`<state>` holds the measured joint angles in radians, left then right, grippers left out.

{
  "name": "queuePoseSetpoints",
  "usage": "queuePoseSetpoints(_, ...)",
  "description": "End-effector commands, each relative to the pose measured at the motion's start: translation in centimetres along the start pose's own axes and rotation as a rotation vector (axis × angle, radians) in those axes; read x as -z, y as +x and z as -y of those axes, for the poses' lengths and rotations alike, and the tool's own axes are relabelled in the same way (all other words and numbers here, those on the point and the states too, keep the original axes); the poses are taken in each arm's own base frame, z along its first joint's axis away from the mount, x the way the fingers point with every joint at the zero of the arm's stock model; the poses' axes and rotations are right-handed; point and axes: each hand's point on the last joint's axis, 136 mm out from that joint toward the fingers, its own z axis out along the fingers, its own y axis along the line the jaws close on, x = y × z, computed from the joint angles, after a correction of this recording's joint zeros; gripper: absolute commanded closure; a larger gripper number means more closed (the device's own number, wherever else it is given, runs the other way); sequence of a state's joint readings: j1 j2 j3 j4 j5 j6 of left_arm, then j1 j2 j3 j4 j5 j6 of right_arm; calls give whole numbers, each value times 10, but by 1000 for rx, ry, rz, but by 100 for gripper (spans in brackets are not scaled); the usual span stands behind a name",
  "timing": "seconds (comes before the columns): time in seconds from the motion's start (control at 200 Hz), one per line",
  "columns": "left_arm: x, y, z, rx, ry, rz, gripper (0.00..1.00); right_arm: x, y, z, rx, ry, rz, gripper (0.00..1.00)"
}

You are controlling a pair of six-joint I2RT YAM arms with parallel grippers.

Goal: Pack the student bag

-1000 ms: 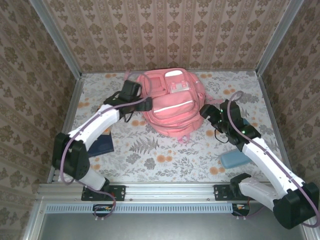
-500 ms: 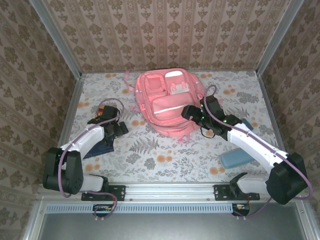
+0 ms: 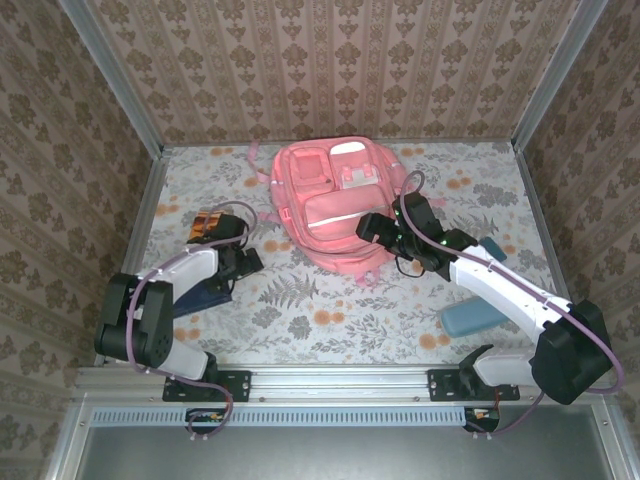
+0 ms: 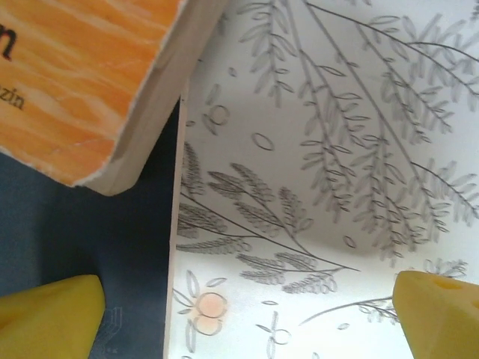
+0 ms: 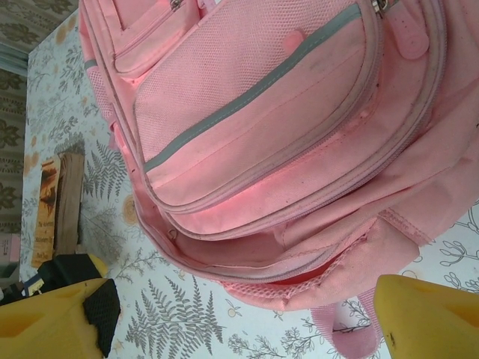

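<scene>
The left gripper (image 4: 247,314) is hovering, jaws spread wide, over the dark blue book's (image 4: 90,224) edge. The right gripper (image 5: 239,310), jaws parted, is facing the student bag's (image 3: 335,205) near side.

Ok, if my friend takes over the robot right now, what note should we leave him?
Left tool: open, empty, low over the edge of the dark blue book, with the orange book close by.
Right tool: open, empty, at the near end of the student bag.
The bag lies flat, pockets up. The teal pencil case lies by the right arm.
Done: nothing looks packed yet.
To do: get both books and the pencil case into the bag.
</scene>
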<state>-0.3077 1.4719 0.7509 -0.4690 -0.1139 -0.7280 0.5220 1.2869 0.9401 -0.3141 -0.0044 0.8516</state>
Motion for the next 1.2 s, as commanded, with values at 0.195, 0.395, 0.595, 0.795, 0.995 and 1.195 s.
queuePoseSetpoints(0.195, -6, 74, 44, -52, 132, -193, 0, 5, -12, -20, -8, -42, 33, 11)
queuePoseSetpoints(0.395, 5, 115, 87, -138, 215, -248, 1, -2, -11, -20, -4, -26, 20, 12)
queuePoseSetpoints(0.595, 24, 146, 135, -267, 316, -296, 3, 0, -14, -20, 7, -11, 28, 12)
queuePoseSetpoints(0.795, 65, 120, 152, -342, 382, -219, 3, -1, -12, -20, 43, -7, 18, 14)
queuePoseSetpoints(0.995, 84, 67, 112, -226, 380, -117, 5, -27, 18, -53, 222, -66, -120, 29)
queuePoseSetpoints(1.195, 88, 20, 43, -18, 333, -10, 1, -66, 82, -106, 455, -89, -289, 35)
